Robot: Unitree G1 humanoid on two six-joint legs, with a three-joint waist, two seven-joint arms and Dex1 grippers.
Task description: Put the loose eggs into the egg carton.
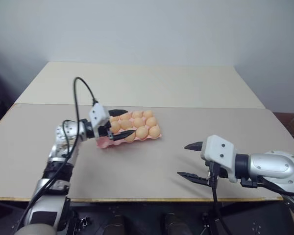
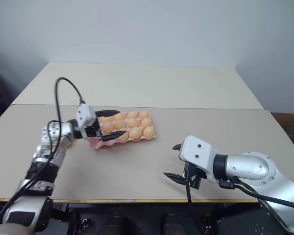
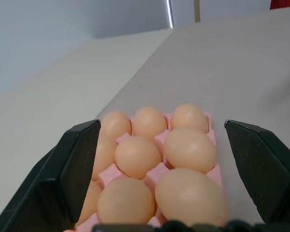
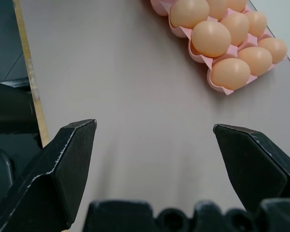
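The pink egg carton (image 1: 104, 143) lies left of the table's middle, and several pale orange eggs (image 1: 142, 131) sit in its cups. A loose egg is partly hidden behind my left arm, left of the carton: every other egg I see rests in the carton. My left gripper (image 1: 131, 122) is open at the carton's left end, level, with one finger on either side of the nearest eggs (image 3: 135, 155) and nothing held. My right gripper (image 1: 182, 159) hangs open and empty above bare table near the front right, well apart from the carton (image 4: 181, 31).
The tan tabletop (image 1: 196, 122) joins a lighter table (image 1: 152, 83) behind it. A wooden front edge (image 1: 137, 199) runs close to me. A black cable (image 1: 78, 98) arcs up from the left wrist. A plain wall stands at the back.
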